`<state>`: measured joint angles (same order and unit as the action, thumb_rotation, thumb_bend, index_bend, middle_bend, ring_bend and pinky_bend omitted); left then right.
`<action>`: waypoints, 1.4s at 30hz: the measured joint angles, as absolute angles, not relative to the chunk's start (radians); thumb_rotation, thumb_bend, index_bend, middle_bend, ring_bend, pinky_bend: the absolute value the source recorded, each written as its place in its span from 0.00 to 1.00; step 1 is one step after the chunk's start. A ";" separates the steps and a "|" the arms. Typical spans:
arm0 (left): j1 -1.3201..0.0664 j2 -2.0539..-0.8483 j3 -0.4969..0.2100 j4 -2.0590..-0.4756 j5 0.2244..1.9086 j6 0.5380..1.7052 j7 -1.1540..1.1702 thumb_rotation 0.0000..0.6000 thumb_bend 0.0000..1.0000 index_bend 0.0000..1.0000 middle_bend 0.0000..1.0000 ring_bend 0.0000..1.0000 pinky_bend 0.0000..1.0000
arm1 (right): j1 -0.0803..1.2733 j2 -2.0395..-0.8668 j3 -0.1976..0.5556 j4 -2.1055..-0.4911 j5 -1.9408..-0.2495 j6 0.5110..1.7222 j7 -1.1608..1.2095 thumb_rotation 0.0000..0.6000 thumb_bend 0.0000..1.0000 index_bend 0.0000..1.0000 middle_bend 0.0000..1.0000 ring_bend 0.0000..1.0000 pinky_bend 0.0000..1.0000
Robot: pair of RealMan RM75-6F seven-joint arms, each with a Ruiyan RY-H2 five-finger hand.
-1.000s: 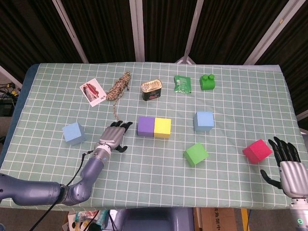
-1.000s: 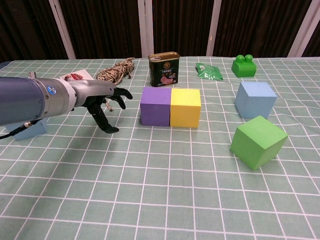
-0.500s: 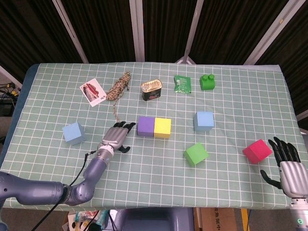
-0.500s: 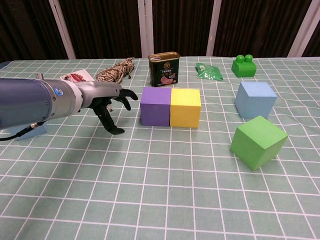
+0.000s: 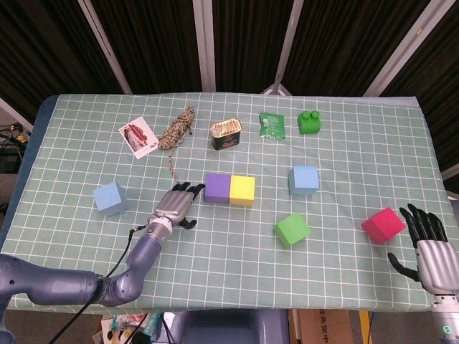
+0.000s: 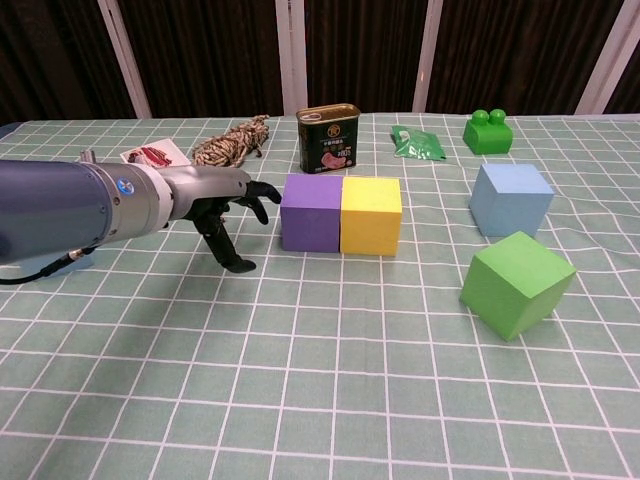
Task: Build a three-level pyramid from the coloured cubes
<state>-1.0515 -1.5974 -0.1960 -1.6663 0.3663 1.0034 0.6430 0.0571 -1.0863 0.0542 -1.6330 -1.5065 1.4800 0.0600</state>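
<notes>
grey metal left hand [image 5: 174, 204] lies released, fingers spread, at centre left, just beside the purple foam cube [image 5: 217, 187], which touches the yellow foam cube [image 5: 242, 190]. the grey right hand [image 5: 429, 247], also released, sits at lower right near the red foam cube [image 5: 382, 225]. green [image 5: 292, 230] and two pale blue cubes [image 5: 304, 180] [image 5: 110, 198] lie apart.

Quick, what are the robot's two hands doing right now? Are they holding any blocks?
Left hand: open, holding nothing, fingers spread beside the purple cube.
Right hand: open, holding nothing, next to the red cube.
</notes>
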 measured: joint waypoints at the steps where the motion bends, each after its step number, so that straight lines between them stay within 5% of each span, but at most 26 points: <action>1: -1.052 -1.598 -0.196 -1.666 0.366 1.003 0.642 1.00 0.42 0.00 0.14 0.00 0.07 | 0.057 -1.086 0.054 -1.633 -1.507 1.480 0.060 1.00 0.29 0.00 0.00 0.00 0.00; 31: -1.045 -1.567 -0.194 -1.692 0.385 1.024 0.625 1.00 0.41 0.00 0.14 0.00 0.07 | 0.056 -1.082 0.053 -1.634 -1.505 1.479 0.059 1.00 0.29 0.00 0.00 0.00 0.00; 42: -0.954 -1.415 -0.203 -1.844 0.541 1.096 0.530 1.00 0.24 0.00 0.09 0.00 0.07 | 0.055 -1.082 0.052 -1.635 -1.505 1.478 0.054 1.00 0.29 0.00 0.00 0.00 0.00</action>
